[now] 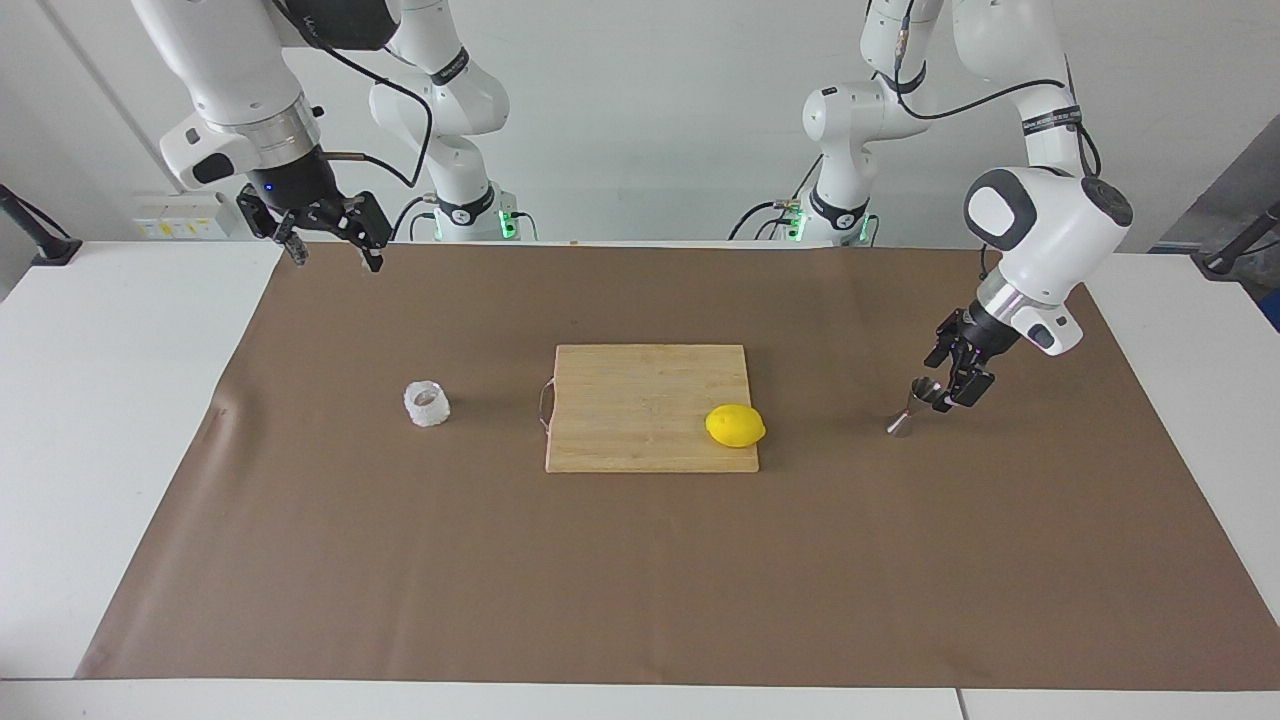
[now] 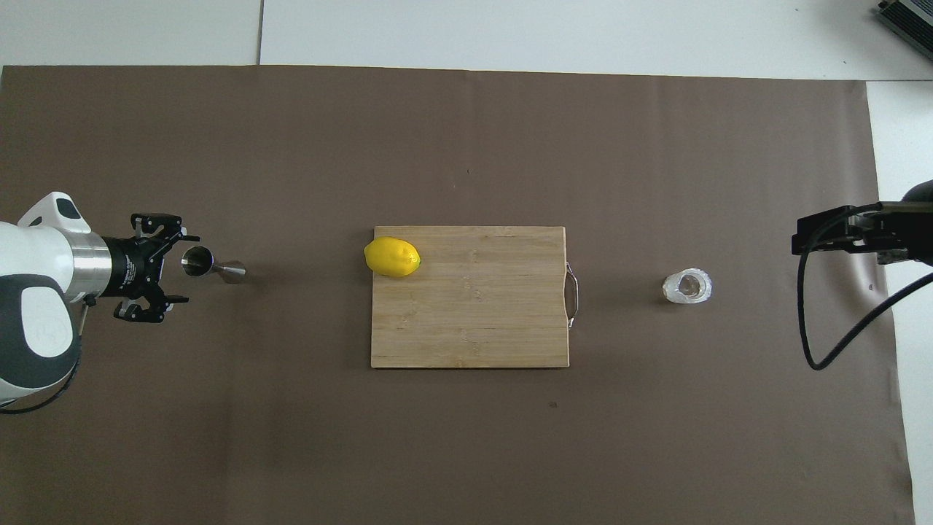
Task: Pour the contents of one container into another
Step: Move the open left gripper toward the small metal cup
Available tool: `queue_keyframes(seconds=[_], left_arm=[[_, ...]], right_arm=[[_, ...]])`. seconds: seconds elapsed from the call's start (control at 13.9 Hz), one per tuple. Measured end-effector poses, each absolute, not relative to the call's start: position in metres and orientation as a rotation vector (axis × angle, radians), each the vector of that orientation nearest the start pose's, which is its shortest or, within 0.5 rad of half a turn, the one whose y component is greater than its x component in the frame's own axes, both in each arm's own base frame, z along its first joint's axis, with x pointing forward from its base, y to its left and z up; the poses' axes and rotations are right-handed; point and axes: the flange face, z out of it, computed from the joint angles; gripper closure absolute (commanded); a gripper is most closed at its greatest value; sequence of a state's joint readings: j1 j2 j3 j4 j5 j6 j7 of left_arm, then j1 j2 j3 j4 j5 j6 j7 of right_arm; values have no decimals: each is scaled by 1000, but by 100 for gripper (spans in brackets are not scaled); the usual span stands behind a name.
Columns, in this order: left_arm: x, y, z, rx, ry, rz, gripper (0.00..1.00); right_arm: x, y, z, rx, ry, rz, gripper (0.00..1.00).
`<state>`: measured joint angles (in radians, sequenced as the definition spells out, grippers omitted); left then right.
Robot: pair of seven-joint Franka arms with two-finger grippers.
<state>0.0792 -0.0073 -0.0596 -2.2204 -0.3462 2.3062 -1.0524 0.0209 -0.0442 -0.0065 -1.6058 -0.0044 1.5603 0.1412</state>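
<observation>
The whitish knobbly cup [image 1: 427, 404] stands on the brown mat toward the right arm's end of the table; it also shows in the overhead view [image 2: 686, 286]. The steel jigger [image 1: 914, 407] stands upright toward the left arm's end, also in the overhead view [image 2: 213, 266]. My left gripper [image 1: 955, 385] is low and open beside the jigger, its fingertips level with the upper cone and spread to either side [image 2: 181, 268]. It is not closed on it. My right gripper [image 1: 337, 260] is open, empty and raised over the mat's edge near its base [image 2: 802, 237], apart from the cup.
A wooden cutting board [image 1: 640, 400] with a metal handle lies mid-table between cup and jigger. A yellow lemon [image 1: 735, 426] sits on its corner toward the jigger. The brown mat [image 1: 640, 580] covers most of the white table.
</observation>
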Motion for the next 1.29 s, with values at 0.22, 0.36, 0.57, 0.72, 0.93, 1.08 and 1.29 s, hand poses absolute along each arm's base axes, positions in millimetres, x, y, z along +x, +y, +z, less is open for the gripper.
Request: queue_keyframes(seconds=[0.22,0.36,0.57,0.72,0.93,1.08,1.29], left_arm=[[540,5,397,-2731,-2072,78,0],[546,5,405,-2738,-2071,83,0],[552,4,411,-2740,-2078,81,0],[555,3,414,-2727,-2101,80,0],[558,-9,417,-2707,-2126,102,0],[563,-26,427,-2722,-2124,94,0],[568,-36,434,-2735,-2117,97,0]], right_arm=[[540,7,631,-3139,199,2,0],[540,7,631,-3139,199,2,0],[540,7,631,-3139,199,2,0],[540,7,631,-3139,199,2,0],[540,7,631,-3139,199,2,0],[540,7,631,-3139,199,2,0],[540,7,631,-3139,199,2,0]])
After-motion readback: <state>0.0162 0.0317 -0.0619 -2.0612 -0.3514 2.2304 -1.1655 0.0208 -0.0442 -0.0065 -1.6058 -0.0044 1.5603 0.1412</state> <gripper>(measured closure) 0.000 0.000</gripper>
